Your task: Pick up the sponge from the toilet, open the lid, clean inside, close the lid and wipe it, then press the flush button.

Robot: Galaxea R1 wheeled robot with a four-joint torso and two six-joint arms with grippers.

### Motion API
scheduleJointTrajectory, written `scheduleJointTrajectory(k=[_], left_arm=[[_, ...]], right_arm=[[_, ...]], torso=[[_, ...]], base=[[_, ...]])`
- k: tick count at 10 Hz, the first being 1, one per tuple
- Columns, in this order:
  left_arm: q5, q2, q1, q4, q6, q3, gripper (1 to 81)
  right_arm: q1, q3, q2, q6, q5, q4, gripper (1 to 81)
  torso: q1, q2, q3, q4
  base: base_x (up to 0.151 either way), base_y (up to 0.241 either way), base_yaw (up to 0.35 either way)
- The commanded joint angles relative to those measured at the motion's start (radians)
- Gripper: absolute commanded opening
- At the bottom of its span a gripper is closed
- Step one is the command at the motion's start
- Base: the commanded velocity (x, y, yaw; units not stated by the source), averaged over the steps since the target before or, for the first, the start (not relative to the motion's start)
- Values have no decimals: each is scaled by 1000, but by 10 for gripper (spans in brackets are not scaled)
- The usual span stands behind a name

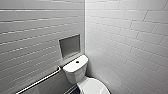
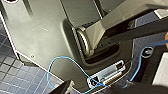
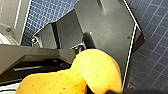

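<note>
Orange sponge pinched in right fingers, left fingers can't tell; closed lid low ahead, slightly toward that right side

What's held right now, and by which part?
The sponge, in the right gripper. It is buckled across its middle, so the jaws seem to pinch it there, though they are hard to make out.

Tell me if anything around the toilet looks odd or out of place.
Nothing much: the toilet looks intact, lid down. Only the orange sponge looks odd, buckled with a deep crease across it.
</note>
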Motion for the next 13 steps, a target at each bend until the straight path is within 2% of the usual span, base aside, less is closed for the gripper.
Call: scheduleJointTrajectory(k=[1, 2, 4, 5, 6, 7, 8, 9, 10, 11, 12, 13], left_arm=[[67, 0, -19, -12, -3, 6, 811], [67, 0, -19, -10, -3, 6, 811], [67, 1, -17, -12, -3, 6, 811], [67, 1, -17, -13, -3, 6, 811], [67, 3, -17, -13, -3, 7, 811], [67, 3, -17, -13, -3, 7, 811], [67, 3, -19, -13, -3, 6, 811], [67, 4, -19, -13, -3, 7, 811], [67, 4, -19, -13, -3, 6, 811], [68, 4, -19, -12, -3, 7, 811], [68, 4, -22, -13, -3, 6, 811], [68, 4, -23, -13, -3, 6, 811]], right_arm=[[9, -4, -15, -1, -34, -20, 10], [10, -4, -15, -1, -34, -20, 10], [14, -4, -15, -1, -34, -26, 10], [14, -1, -13, 0, -34, -28, 10], [13, -2, -13, 0, -34, -28, 10], [14, -4, -13, 0, -34, -28, 10], [14, -2, -13, 0, -34, -28, 10], [14, -2, -13, 0, -35, -28, 10], [15, -1, -12, 0, -35, -28, 10], [15, -4, -10, 0, -35, -29, 10], [15, -4, -9, 0, -35, -29, 10], [15, -4, -9, 0, -37, -29, 10]], torso=[[-62, 97, 96, 0], [-85, 132, 33, 0], [-121, 184, 67, 0], [-154, 311, 77, 0], [-96, 147, 80, 0], [-112, 180, 81, 0], [-154, 295, 81, 0], [-154, 312, 82, 0], [-129, 237, 82, 0], [-134, 266, 82, 0], [-137, 295, 126, 0], [-137, 302, 226, 0]], base=[[0, 0, 0], [0, 0, 0], [0, 0, 0], [0, 0, 0], [0, 0, 0], [0, 0, 0], [0, 0, 0], [0, 0, 0], [0, 0, 0], [0, 0, 0], [0, 0, 0], [0, 0, 0]])
